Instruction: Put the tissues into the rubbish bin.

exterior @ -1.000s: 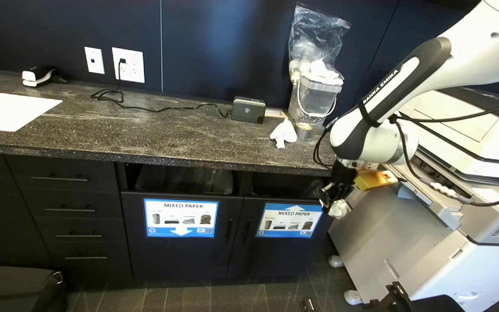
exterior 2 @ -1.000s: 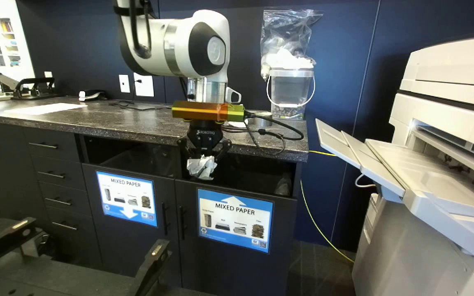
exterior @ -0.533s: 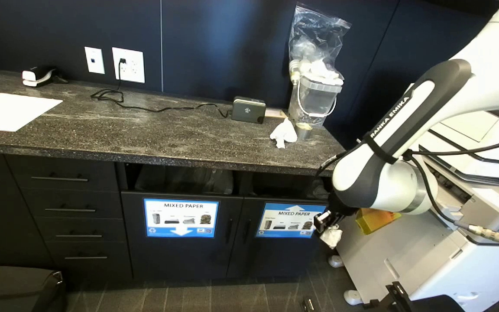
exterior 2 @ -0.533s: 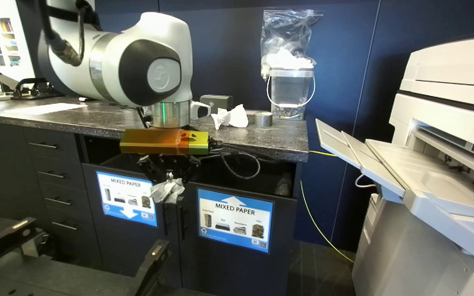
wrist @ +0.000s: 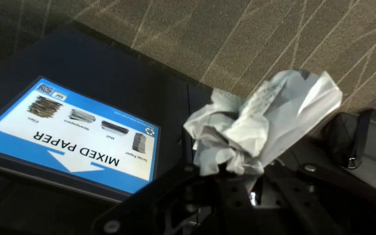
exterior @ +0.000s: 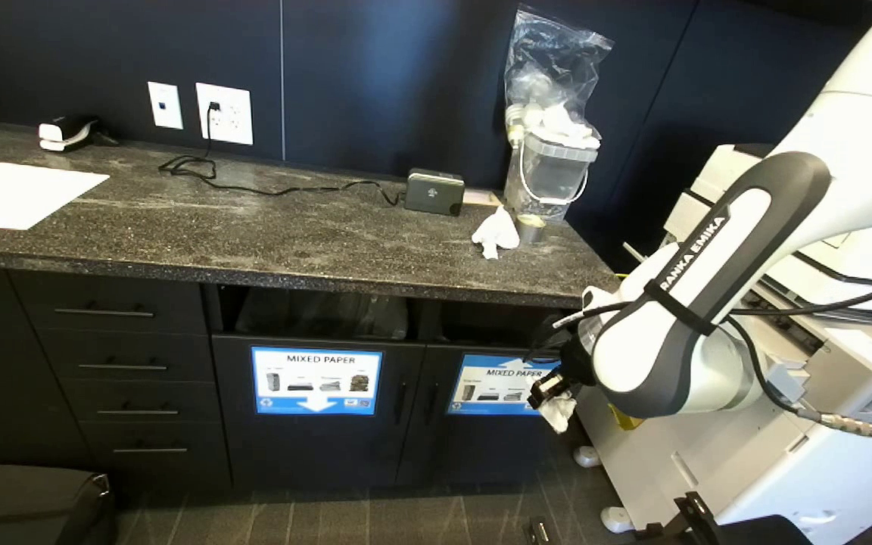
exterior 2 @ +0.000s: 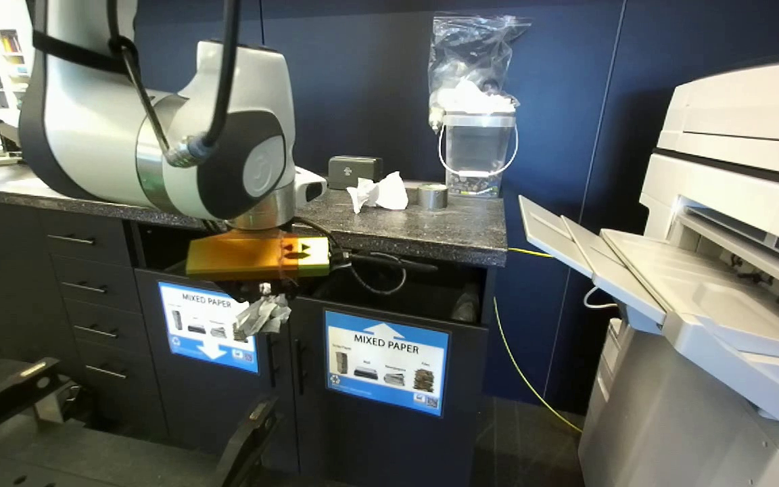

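White tissue (wrist: 256,125) in jaws, now lower

A dark blue wall (exterior: 390,83) backs a speckled counter (exterior: 292,235) above 4 drawers (exterior: 129,392).

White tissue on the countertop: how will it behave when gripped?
The tissue will probably crush softly, given its loose, crumpled folds. It's likely light for its size, looking like thin paper. Rolling seems unlikely: its outline is irregular.
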Controlling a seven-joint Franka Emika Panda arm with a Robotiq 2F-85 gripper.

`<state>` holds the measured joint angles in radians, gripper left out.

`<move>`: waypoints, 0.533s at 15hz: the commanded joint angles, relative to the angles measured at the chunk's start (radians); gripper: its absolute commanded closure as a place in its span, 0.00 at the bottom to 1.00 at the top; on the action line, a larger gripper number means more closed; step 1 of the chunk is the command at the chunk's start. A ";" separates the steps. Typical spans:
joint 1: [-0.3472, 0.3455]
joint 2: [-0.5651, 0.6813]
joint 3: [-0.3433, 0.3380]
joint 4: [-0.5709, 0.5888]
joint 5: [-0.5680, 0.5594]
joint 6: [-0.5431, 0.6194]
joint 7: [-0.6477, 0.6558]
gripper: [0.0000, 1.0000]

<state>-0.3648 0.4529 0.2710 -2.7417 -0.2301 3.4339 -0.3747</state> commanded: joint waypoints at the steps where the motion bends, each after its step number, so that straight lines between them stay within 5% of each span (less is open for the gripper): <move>1: 0.062 0.084 -0.089 0.034 -0.088 0.146 0.039 0.86; 8: 0.167 0.331 -0.219 0.177 -0.145 0.386 0.016 0.86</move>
<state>-0.2414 0.6526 0.0976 -2.6525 -0.3441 3.7032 -0.3596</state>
